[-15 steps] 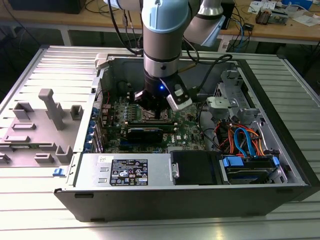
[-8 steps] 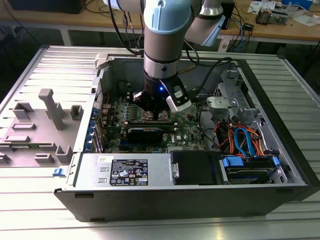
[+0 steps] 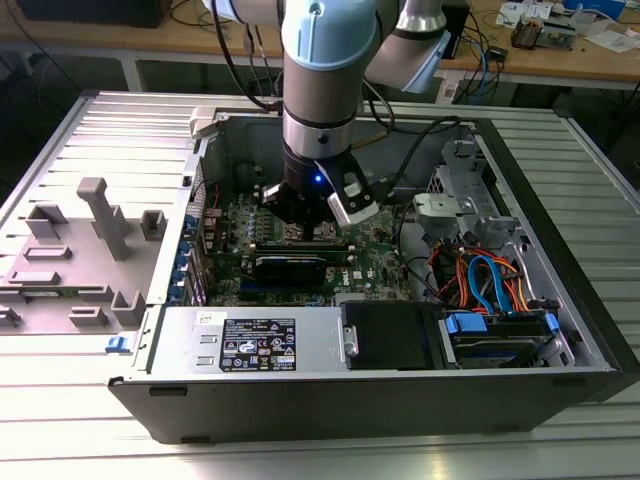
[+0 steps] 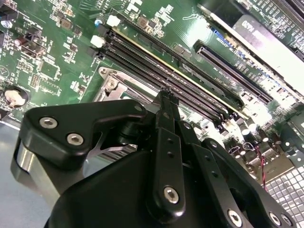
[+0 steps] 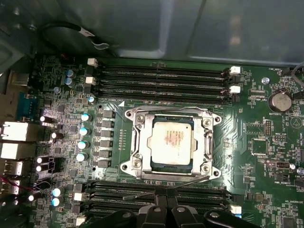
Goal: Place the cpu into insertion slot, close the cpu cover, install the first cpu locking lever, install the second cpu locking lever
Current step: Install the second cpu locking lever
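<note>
In the first wrist view the cpu, silver-grey and square, lies flat in the insertion slot on the green board. The cpu cover, a silver frame, lies down around it. A thin wire locking lever slants away from the slot's edge beside the black memory slots. My gripper has its black fingers together with their tips right at this lever; whether they pinch it or just touch it I cannot tell. In the second wrist view the closed fingertips sit at the slot's rim. The exterior view shows the gripper low inside the computer case.
Long black memory slots run along both sides of the slot. A black card stands close by the gripper. The power supply, drive bay with coloured cables and case walls hem in the board. A grey fixture stands outside.
</note>
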Robot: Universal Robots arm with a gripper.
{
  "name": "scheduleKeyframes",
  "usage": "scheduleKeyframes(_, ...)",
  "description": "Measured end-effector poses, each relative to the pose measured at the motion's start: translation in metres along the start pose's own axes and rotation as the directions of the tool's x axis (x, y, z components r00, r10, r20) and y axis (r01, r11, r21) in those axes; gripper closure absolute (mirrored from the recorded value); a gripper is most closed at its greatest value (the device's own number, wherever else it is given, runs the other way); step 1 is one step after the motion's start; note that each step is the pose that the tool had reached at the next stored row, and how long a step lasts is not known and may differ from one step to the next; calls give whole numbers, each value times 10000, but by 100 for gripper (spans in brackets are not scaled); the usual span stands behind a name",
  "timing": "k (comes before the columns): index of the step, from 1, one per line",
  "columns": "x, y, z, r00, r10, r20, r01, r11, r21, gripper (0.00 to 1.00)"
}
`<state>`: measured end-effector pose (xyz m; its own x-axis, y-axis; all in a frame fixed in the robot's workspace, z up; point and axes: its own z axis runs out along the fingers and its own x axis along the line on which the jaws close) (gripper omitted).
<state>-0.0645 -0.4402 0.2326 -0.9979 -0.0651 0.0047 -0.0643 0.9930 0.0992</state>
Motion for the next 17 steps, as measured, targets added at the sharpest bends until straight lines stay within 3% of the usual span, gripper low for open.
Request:
scheduleKeyframes(8,112,0,49,10000,-15,2,15,10000,-23,89)
scheduleKeyframes(17,123,0,56,10000,-17,1,17,10000,-32,89)
